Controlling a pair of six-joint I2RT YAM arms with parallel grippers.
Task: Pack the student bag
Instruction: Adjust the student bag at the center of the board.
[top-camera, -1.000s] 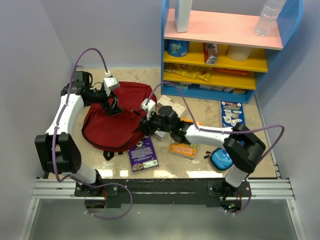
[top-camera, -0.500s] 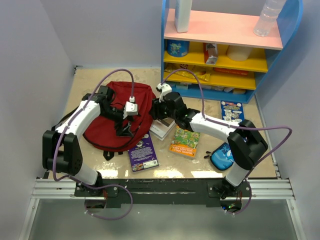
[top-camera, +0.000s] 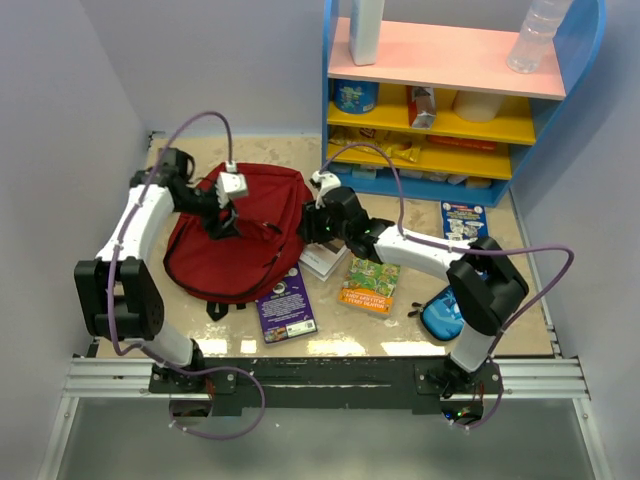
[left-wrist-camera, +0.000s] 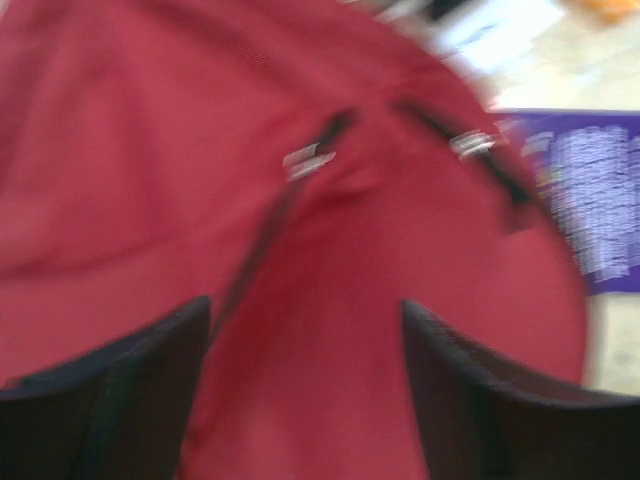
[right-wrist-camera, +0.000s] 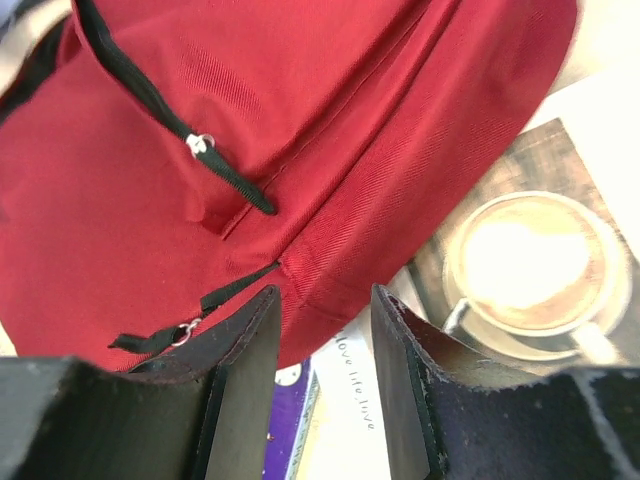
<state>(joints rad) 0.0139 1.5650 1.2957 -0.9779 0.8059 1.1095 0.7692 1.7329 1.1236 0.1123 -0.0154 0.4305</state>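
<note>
Blurred. Student bag (left-wrist-camera: 150, 150) red fabric filling most of frame. Black zipper (left-wrist-camera: 270, 220) running diagonal, two silver pulls (left-wrist-camera: 308, 158) near top. Left gripper (left-wrist-camera: 305, 312) low in frame, dark fingers (left-wrist-camera: 110, 400) spread apart over fabric, nothing between. Purple book (left-wrist-camera: 600, 200) at right edge.

A dark red student bag (top-camera: 235, 245), trimmed with black zips and silver pullers, is seen at nine o'clock on a speckled beige table (top-camera: 340, 345). A purple book (top-camera: 285, 305) with white lettering is shown at the bag's five o'clock. A green-and-orange book (top-camera: 370, 283) and a bright blue pouch (top-camera: 440, 318) are pictured toward four o'clock. The shelf unit (top-camera: 440, 60) at one o'clock is framed in blue (pink on top, yellow below).
</note>
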